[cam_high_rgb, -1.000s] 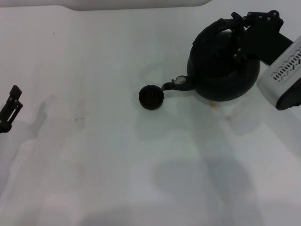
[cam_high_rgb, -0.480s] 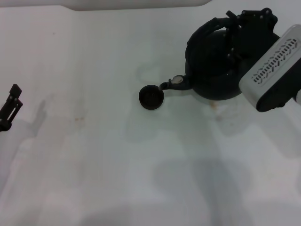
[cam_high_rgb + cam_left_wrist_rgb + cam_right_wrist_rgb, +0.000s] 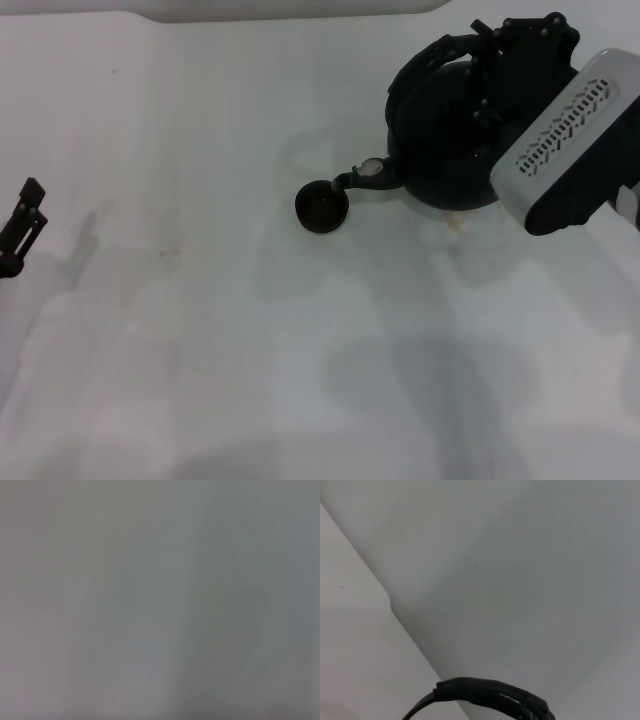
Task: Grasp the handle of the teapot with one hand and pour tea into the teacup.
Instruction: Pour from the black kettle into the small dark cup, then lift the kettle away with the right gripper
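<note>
Right tool clamped on the handle, tilting the teapot, spout just beside the teacup.

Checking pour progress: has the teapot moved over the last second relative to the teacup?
Yes. The teapot, held by the right gripper, has tipped and shifted left; its spout tip now sits over the rim of the unmoved teacup.

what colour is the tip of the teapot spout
Black tip on the black teapot; head view shows it best.

The teapot sits at upper right of the bench, spout over the teacup at centre.
</note>
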You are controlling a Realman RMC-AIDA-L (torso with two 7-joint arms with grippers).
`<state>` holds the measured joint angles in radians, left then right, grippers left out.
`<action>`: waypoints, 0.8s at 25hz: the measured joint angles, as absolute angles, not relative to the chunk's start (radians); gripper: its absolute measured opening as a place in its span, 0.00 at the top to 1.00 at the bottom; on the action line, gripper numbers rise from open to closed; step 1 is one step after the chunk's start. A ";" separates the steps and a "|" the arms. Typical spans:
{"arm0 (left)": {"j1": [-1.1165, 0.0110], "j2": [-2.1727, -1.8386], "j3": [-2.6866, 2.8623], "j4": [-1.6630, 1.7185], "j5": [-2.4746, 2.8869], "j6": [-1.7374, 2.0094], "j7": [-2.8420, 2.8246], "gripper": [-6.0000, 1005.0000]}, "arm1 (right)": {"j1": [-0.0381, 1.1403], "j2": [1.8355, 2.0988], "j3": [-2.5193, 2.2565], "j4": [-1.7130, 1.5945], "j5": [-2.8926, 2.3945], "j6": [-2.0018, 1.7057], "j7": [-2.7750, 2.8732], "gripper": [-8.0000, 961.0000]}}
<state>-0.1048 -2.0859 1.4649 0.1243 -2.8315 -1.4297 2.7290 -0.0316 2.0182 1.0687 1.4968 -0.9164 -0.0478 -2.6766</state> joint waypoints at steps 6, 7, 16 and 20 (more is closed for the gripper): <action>-0.107 -2.085 1.465 0.124 -2.832 -1.430 2.730 0.23 | -0.024 2.020 1.053 1.503 -0.940 -0.094 -2.677 0.88; -0.108 -2.085 1.465 0.124 -2.832 -1.430 2.730 0.23 | -0.022 2.020 1.045 1.504 -0.949 -0.107 -2.677 0.88; -0.112 -2.085 1.465 0.124 -2.832 -1.418 2.730 0.23 | -0.008 2.019 0.997 1.523 -1.004 -0.185 -2.677 0.88; -0.113 -2.085 1.465 0.124 -2.832 -1.417 2.730 0.23 | -0.012 2.018 0.993 1.534 -1.005 -0.188 -2.677 0.88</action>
<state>-0.1134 -2.0847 1.4650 0.1243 -2.8317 -1.4173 2.7302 -0.0118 2.0175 0.9935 1.5335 -1.0048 -0.1882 -2.6766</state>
